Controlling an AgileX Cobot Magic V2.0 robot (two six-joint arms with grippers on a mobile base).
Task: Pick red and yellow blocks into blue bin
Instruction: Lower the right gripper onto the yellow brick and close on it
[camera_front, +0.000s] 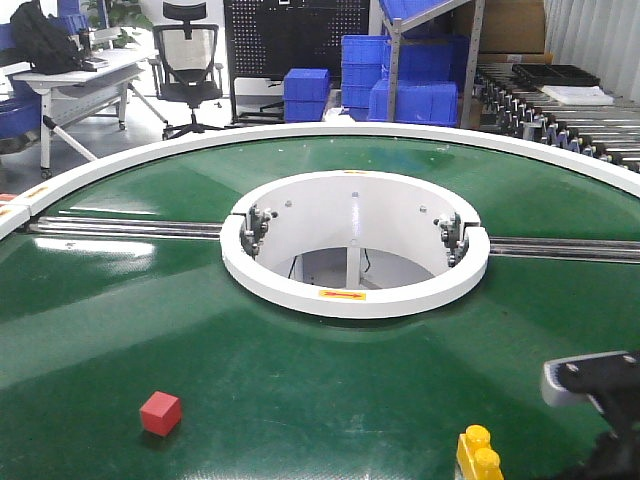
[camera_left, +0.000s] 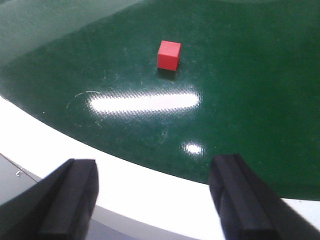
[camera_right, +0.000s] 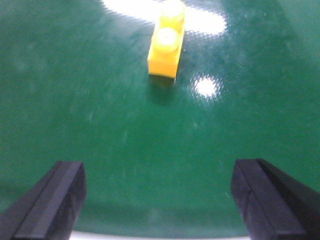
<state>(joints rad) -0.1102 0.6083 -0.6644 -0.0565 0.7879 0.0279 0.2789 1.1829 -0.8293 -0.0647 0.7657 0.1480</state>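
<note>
The red cube (camera_front: 160, 413) rests on the green belt near the front left; in the left wrist view the red cube (camera_left: 169, 54) lies well ahead of my left gripper (camera_left: 155, 197). That gripper is open and empty, hovering over the table's white rim. The yellow studded brick (camera_front: 478, 455) sits at the front right. In the right wrist view the yellow brick (camera_right: 167, 42) is ahead of my right gripper (camera_right: 160, 200), which is open with only belt between its fingers. Part of the right gripper (camera_front: 600, 410) shows at the lower right. The blue bin is out of view.
A white raised ring (camera_front: 355, 295) surrounds the hole at the round table's centre, with metal rails (camera_front: 130, 228) running out to each side. The white outer rim (camera_left: 150, 190) lies under the left gripper. Stacked blue crates (camera_front: 400, 75), a chair and a roller conveyor (camera_front: 560, 125) stand behind.
</note>
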